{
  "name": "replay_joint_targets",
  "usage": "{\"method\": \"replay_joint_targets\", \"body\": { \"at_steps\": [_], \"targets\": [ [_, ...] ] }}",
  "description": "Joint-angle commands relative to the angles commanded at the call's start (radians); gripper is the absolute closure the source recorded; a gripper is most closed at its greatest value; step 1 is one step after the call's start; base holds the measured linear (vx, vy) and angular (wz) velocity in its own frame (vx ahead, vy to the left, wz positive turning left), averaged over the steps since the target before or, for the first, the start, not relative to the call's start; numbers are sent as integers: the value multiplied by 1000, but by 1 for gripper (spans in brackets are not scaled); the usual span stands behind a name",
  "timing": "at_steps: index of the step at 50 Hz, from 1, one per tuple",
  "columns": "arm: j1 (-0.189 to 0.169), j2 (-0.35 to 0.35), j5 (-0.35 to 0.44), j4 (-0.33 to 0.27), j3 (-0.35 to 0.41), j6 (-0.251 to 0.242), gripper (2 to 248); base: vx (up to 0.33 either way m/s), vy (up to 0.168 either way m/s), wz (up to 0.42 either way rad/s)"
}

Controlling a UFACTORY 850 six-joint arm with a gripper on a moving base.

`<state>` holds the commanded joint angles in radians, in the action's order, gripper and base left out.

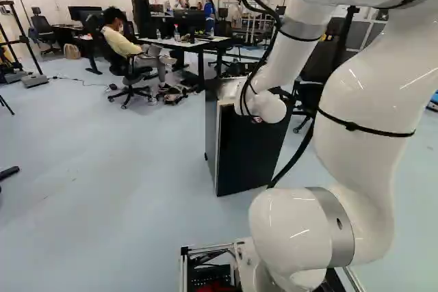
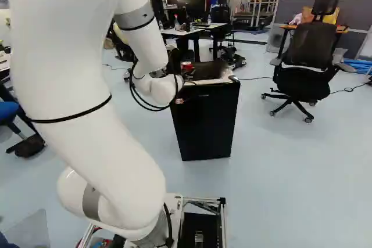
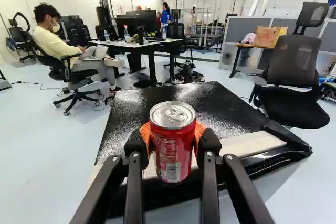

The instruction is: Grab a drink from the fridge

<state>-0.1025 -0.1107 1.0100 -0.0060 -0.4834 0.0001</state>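
One drink can (image 3: 172,142), red cylinder, bare metal lid, pull tab on top. One fridge (image 2: 206,120), boxy, black; its top glossy and speckled, with a pale, matte strip along the near edge. One mesh-backed swivel chair (image 3: 291,61) right of it; one brown paper bag (image 3: 269,36) farther off. My gripper (image 2: 182,67): two black fingers, two ribbed orange pads (image 3: 145,134), pinching the can from both sides. Can upright between them, by the fridge's near edge; I can't tell whether its base touches anything.
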Motion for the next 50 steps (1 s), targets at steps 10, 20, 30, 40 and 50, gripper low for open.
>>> {"method": "replay_joint_targets", "body": {
  "at_steps": [10, 20, 30, 40, 50],
  "targets": [
    [21, 79, -28, 1, 80, 0, 151, 0, 0, 0],
    [41, 156, -55, 2, 159, 0, 151, 0, 0, 0],
    [59, 224, -79, 3, 227, 0, 151, 0, 0, 0],
    [73, 279, -98, 4, 283, 0, 151, 0, 0, 0],
    [85, 323, -114, 5, 328, 0, 151, 0, 0, 0]
  ]
}}
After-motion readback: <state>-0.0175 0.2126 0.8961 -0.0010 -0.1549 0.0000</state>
